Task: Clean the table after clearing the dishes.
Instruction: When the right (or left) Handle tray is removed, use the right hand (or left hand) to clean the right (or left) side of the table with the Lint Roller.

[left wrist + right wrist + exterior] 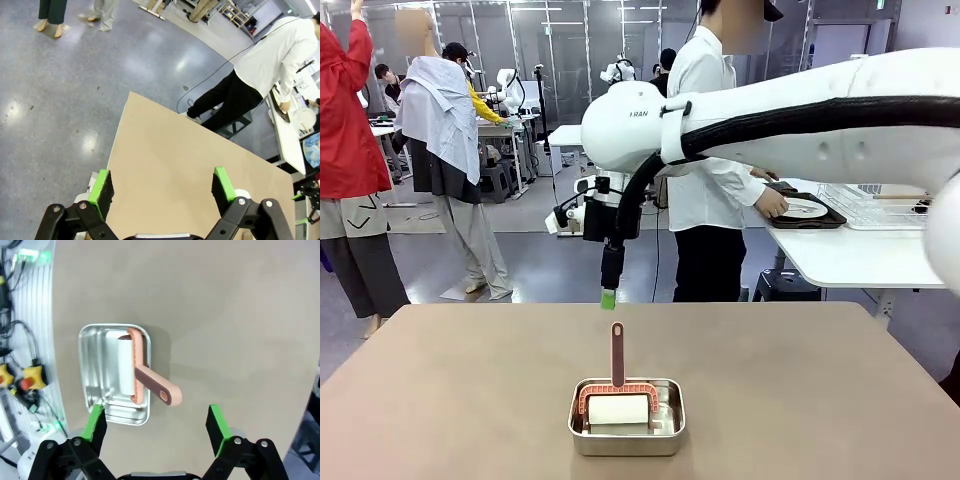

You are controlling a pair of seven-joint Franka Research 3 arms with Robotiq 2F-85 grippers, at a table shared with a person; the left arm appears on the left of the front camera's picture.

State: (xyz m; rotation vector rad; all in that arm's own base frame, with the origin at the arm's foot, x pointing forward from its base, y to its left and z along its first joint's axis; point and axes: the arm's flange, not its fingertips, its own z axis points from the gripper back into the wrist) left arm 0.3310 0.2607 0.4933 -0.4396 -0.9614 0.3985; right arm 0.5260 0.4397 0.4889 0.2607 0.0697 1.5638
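Matte brownish-taupe table (800,400) bearing a small rectangular steel pan (626,440) that holds a white lint roller (620,410) with a pinkish handle; green-padded left fingers (101,186) and right fingers (216,422) spread wide, empty, above it; white plate (803,208) on dark tray (830,222) on the white side table (840,255) behind.

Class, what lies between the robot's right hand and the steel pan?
In the front view, the roller's handle rises from the steel pan toward the right hand; the rest is bare table.
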